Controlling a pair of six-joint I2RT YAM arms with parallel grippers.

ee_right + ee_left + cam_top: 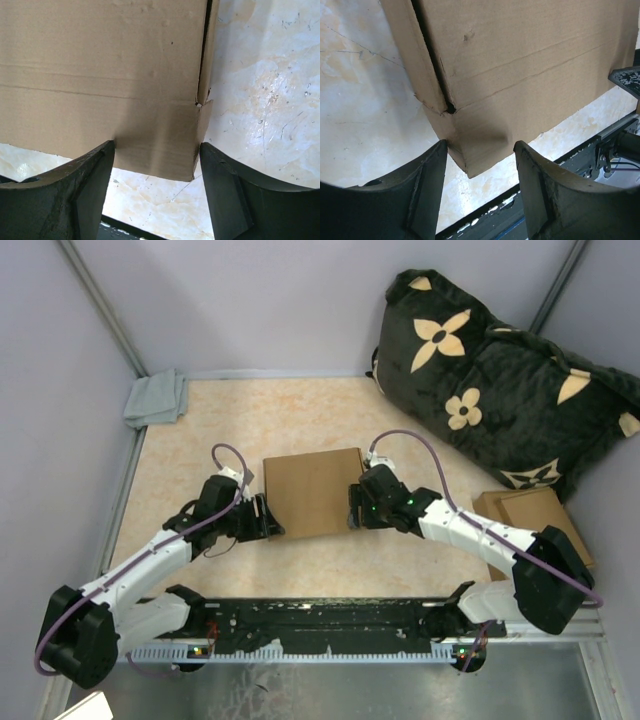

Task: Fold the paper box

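In the middle of the top view, the paper box (312,492) lies on the pale table (250,420) as a brown slab close to square. Its near edge runs left to right across the frame, and the two arms close on it from either side. The left gripper (268,518) sits at the lower left corner and the right gripper (351,508) at the lower right corner, each about equally near, so neither arm has the better reach.

In the left wrist view the jaws of the left gripper (481,150) stand apart. The box's (520,50) near corner flap points down between them and brushes the left finger's tip, with a dark slit running up from that corner.

The right wrist view mirrors this. The right gripper (156,150) is spread wide, and the creased front strip of the box (100,60) hangs in the gap, its side seam towards the right finger.

Judging by this, the coming move depends on that front strip, which lies straight ahead of both pairs of fingers and crosswise to them.

A black flowered cushion (500,390) fills the upper right, and a stack of flat cardboard pieces (535,515) lies at the right edge.
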